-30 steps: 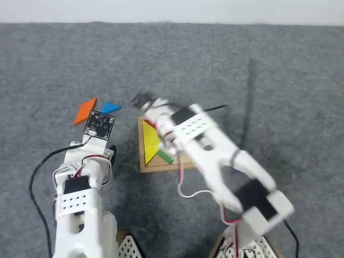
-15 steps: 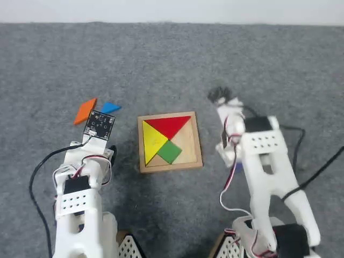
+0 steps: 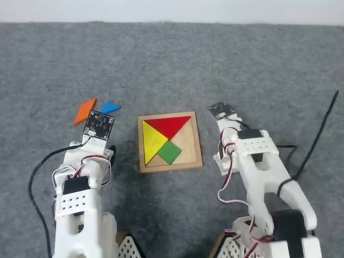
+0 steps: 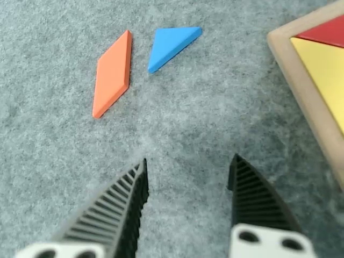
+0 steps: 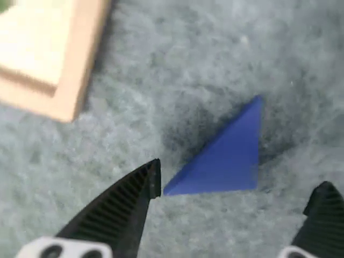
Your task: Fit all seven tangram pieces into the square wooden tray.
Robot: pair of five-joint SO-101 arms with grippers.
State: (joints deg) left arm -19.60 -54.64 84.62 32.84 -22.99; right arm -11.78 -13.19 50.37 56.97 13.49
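Grey, felt-like surface carries the square wooden tray (image 3: 171, 167), which sits between the two arms. Inside it a red triangle (image 3: 167, 126), a yellow triangle (image 3: 151, 141) and a green square (image 3: 170, 152) lie fitted together, with bare wood showing beside them. An orange parallelogram (image 3: 85, 110) and a light blue triangle (image 3: 109, 107) lie close together but apart on the surface, well to the left of the tray. The left pincer (image 4: 189, 159) hangs short of them, released and grasping nothing. The right pincer (image 5: 240, 173) sits low just right of the tray, also released. Its fingers are spread wide on either side of a dark blue triangle (image 5: 226, 156), which lies flat on the surface near the tray's corner.
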